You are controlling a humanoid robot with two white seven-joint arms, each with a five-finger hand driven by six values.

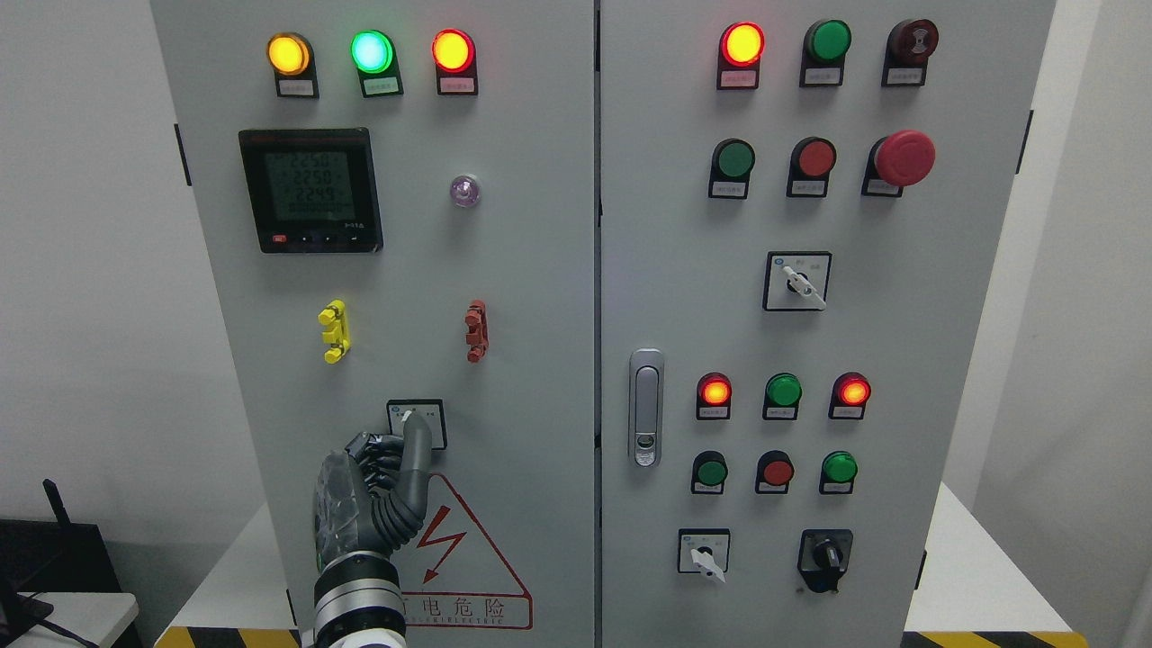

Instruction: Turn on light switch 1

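The left hand (373, 486) comes up from the bottom, at about 7 o'clock in the picture. One finger (416, 441) sticks out and touches the little switch (416, 423) low on the big gray box (540, 297); the other fingers are curled in. The hand holds nothing. I think the switch is reached but not turned yet, so the turn is left to do. Up at 12 o'clock from the switch sit a yellow clip (334, 330) and a red clip (476, 330). A red danger sign (459, 558) is just below. Nothing blocks the way.
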